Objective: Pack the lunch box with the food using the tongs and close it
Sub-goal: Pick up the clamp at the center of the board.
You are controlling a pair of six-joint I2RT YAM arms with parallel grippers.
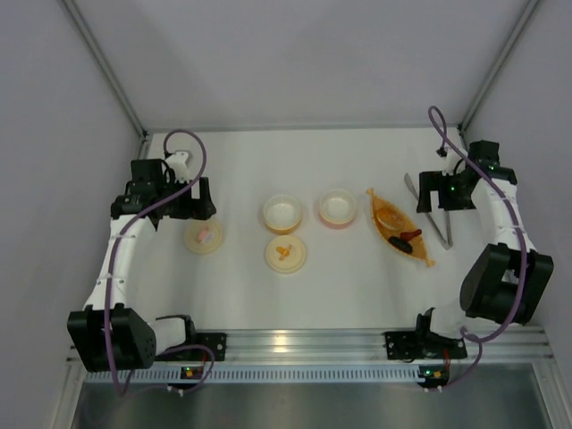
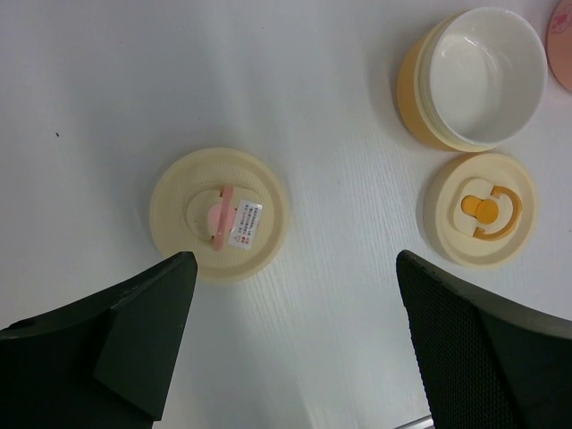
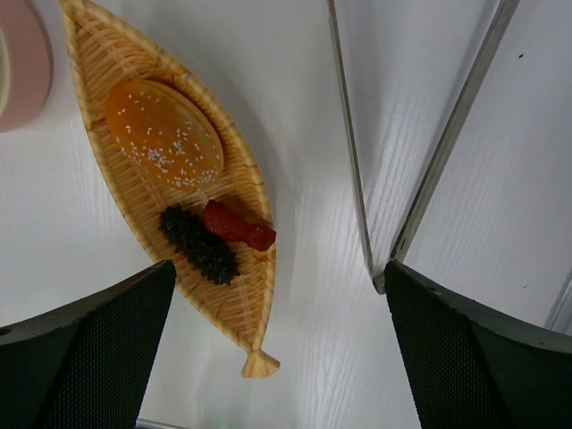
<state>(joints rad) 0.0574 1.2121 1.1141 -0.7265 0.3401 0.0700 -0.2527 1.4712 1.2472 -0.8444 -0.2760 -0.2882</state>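
The lunch box stands open as an orange bowl [image 1: 282, 213] [image 2: 474, 76] and a pink bowl [image 1: 338, 207], both empty. Their cream lids lie on the table, one with a pink tab [image 1: 204, 237] [image 2: 219, 214] and one with an orange tab [image 1: 286, 253] [image 2: 483, 210]. The food sits in a woven boat tray [image 1: 399, 228] [image 3: 134, 192]: a seeded bun [image 3: 164, 134], a dark piece [image 3: 198, 243] and a red bit [image 3: 237, 225]. The tongs [image 1: 441, 231] [image 3: 350, 134] lie right of the tray. My left gripper [image 1: 204, 204] [image 2: 295, 268] hovers open by the pink-tab lid. My right gripper [image 1: 435, 198] [image 3: 279, 273] hangs open over the tongs and tray end.
White walls enclose the table at the back and both sides. A metal rail [image 1: 295, 344] with the arm bases runs along the near edge.
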